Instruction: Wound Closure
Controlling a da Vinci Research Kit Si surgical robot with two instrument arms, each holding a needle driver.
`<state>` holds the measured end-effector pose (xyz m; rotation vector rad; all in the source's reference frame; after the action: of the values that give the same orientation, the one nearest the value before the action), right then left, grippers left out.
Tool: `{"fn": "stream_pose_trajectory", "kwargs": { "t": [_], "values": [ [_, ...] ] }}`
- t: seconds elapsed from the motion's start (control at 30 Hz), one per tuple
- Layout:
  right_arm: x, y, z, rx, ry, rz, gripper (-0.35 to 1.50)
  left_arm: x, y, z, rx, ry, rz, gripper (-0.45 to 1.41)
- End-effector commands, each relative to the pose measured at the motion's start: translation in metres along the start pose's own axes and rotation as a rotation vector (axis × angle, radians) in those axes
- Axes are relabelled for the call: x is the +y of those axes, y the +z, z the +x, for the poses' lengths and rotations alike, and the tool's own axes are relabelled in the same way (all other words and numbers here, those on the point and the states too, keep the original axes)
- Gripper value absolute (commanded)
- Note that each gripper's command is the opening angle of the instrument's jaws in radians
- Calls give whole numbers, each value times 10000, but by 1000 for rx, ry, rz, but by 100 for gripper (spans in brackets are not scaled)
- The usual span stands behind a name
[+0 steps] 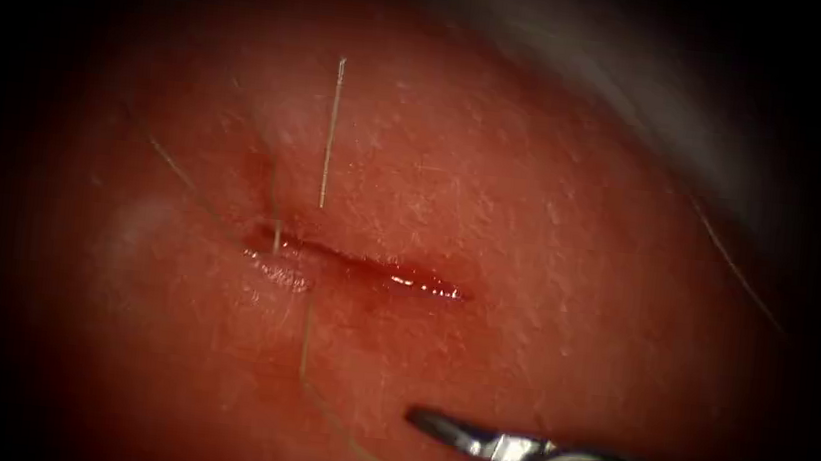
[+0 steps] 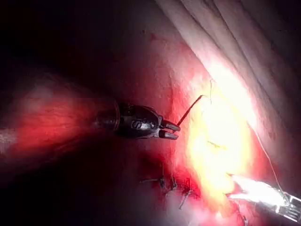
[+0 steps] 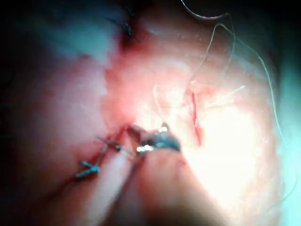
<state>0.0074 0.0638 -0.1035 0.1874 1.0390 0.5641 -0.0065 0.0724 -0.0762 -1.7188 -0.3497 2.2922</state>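
Note:
The cut (image 1: pixel 367 269) lies across the red tissue (image 1: pixel 551 234), wet with red fluid. Thread (image 1: pixel 277 233) enters at the cut's left end, and one strand (image 1: pixel 303 351) trails toward the near edge. A thin, pale, straight piece (image 1: pixel 331 133) stands beyond the cut; I cannot tell whether it is needle or thread. My right tool (image 1: pixel 427 423) hovers on the near side of the cut, jaws shut and holding nothing; it also appears close up (image 3: pixel 160 141). My left tool (image 2: pixel 170 131) sits in shadow off the lit area, jaws slightly open, with a dark strand (image 2: pixel 190 109) just past its tip.
Dark knotted stitches with cut thread ends (image 3: pixel 94 165) lie on the tissue near the right tool, and more of them (image 2: pixel 167 183) are near the left tool. A loose thread (image 1: pixel 738 272) crosses the tissue's right margin. Pale drape (image 2: pixel 225 33) borders the tissue.

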Motion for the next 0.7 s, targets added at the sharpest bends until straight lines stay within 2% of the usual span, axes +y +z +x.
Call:
{"fn": "stream_pose_trajectory", "kwargs": {
  "t": [0.03,0.07,0.17,0.23,0.27,0.37,0.4,0.43,0.5,0.53,0.57,0.6,0.63,0.67,0.7],
  "values": [
    [-8,0,-2,0,28,6,142,3,5,-6,-1,-4,3,-35],
    [-13,-4,-4,-3,43,16,142,4,4,-6,-1,-4,2,-35],
    [-42,-26,-9,-108,70,91,140,3,3,-7,-3,-5,6,-35],
    [-53,-31,-8,-139,72,116,138,3,3,-7,-3,-5,6,-35],
    [-80,-39,10,-141,91,199,128,3,4,-6,-3,-5,7,-35],
    [-100,-41,38,-94,123,266,120,3,4,-6,-3,-5,7,-35],
    [-109,-42,64,-49,144,299,110,3,4,-6,-3,-5,7,-35],
    [-111,-42,80,-17,152,320,101,3,4,-6,-3,-5,7,-35],
    [-110,-43,104,42,171,336,100,3,4,-6,-3,-5,7,-35],
    [-102,-44,129,126,205,323,98,3,4,-6,-3,-5,7,-35],
    [-96,-44,139,153,219,311,98,3,4,-6,-3,-5,7,-35],
    [-90,-44,147,168,231,294,96,3,4,-6,-3,-5,7,-35],
    [-70,-43,163,176,260,240,96,3,4,-6,-3,-5,7,-35],
    [-70,-43,163,176,260,240,96,3,4,-6,-3,-5,7,-35],
    [-51,-39,171,175,274,203,96,3,4,-6,-3,-5,7,-35]
  ]
}}
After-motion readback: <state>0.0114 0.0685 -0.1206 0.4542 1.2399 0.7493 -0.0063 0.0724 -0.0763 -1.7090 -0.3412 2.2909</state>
